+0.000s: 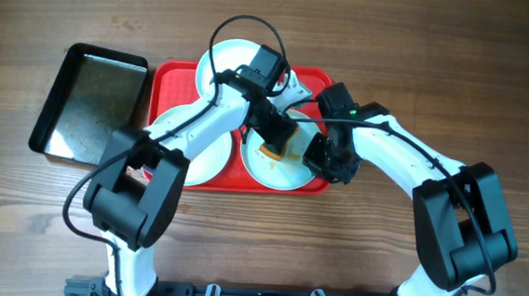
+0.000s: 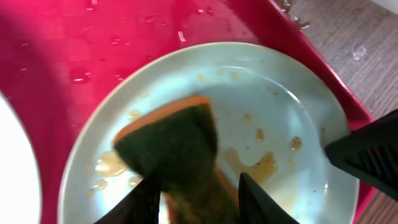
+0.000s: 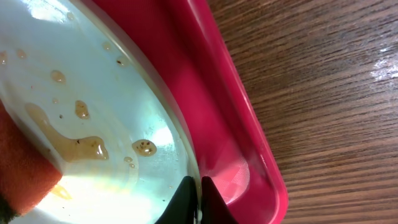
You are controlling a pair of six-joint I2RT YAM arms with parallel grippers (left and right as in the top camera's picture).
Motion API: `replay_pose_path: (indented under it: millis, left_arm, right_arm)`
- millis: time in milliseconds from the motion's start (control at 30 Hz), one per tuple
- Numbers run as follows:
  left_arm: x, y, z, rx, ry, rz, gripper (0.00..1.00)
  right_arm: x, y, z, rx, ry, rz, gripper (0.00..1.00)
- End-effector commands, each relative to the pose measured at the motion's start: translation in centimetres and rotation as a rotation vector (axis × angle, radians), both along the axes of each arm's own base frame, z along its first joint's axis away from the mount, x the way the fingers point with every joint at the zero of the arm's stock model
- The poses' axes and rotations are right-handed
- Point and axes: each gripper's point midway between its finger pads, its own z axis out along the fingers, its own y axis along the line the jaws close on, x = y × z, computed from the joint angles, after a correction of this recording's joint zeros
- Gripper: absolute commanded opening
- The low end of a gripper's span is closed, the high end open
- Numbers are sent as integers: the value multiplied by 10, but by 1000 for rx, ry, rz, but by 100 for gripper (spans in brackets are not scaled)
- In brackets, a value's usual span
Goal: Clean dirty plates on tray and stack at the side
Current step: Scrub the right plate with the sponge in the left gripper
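Orange sponge [image 2: 171, 149] clamped in your left end effector [image 2: 199, 190] sits on the smeared plate [image 2: 280, 99] in the near-right corner of the red tray [image 2: 93, 37], right end effector [image 3: 198, 200] closed at its rim, so scrub hard and the plate may skid loose.

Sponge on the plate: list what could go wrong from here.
1. The right gripper sits shut at the rim of the plate, so the plate may slide as the sponge in the left gripper scrubs.
2. The brown sauce could be pushed over the rim onto the tray.
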Motion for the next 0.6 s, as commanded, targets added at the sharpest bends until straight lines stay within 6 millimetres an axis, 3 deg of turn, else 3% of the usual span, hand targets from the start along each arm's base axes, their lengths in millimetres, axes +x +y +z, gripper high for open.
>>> replay_pose_path:
  millis: [0, 133, 300, 567]
  left_arm:
    - [-2, -12, 12, -14, -34, -42, 37]
    - [-3, -11, 5, -5, -18, -38, 37]
    - [-5, -3, -17, 52, 14, -27, 38]
    - [0, 5, -19, 97, -8, -10, 40]
  right_arm:
    - [-10, -2, -7, -12, 40, 36, 4]
    - [-11, -2, -7, -9, 40, 43, 4]
    - [-11, -2, -7, -8, 40, 55, 4]
    - [-12, -2, -7, -9, 40, 56, 4]
